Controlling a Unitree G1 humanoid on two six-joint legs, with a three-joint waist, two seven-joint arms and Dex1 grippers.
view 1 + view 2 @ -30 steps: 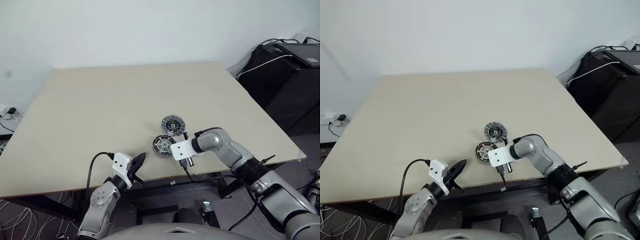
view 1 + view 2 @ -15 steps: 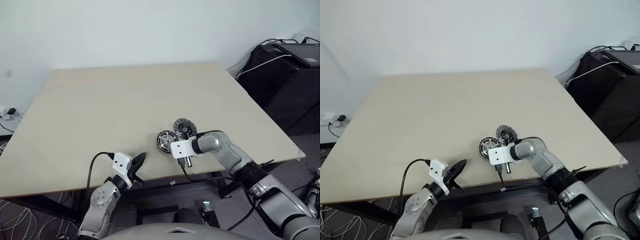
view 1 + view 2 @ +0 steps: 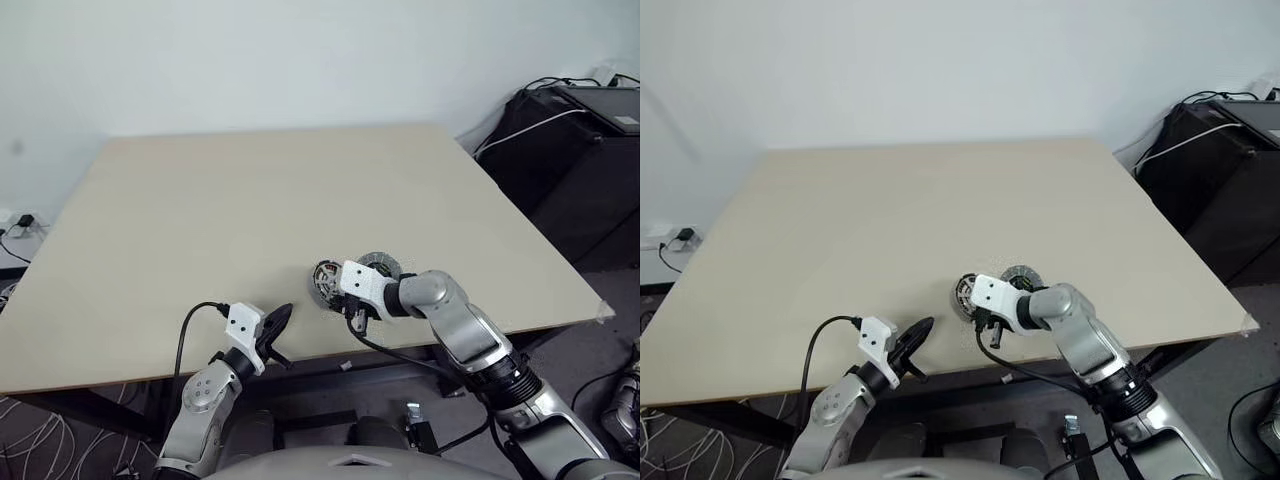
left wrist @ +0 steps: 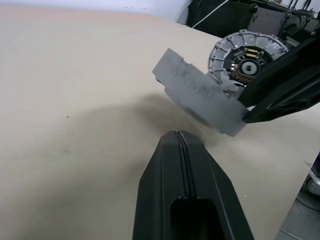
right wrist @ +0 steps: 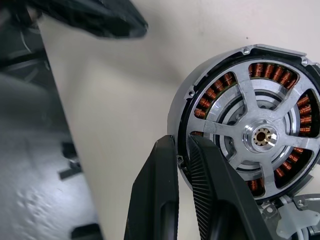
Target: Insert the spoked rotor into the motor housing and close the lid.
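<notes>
The spoked rotor (image 5: pixel 262 136) sits inside the motor housing (image 5: pixel 210 70), its silver spokes over the copper windings. My right gripper (image 5: pixel 184 145) is shut on the housing's rim on the side nearest me. In the head views the housing (image 3: pixel 322 280) lies near the table's front edge, just left of my right hand. The lid (image 3: pixel 380 262) stands tilted behind that hand, its dark-centred face (image 4: pixel 247 55) turned toward my left wrist camera. I cannot tell whether it touches the hand. My left gripper (image 3: pixel 283 317) is shut, empty and level at the table's front edge.
The beige table (image 3: pixel 200 220) stretches bare to the back and left. A white camera mount (image 4: pixel 200 97) on my right wrist hangs over the table, with a cable (image 3: pixel 400 350) drooping below the front edge. Black cases and cables (image 3: pixel 580 150) stand off the table's right side.
My right hand has risen a little and rolled at the wrist beside the housing. The lid has shifted right and tipped up behind the hand. My left arm has stayed still.
</notes>
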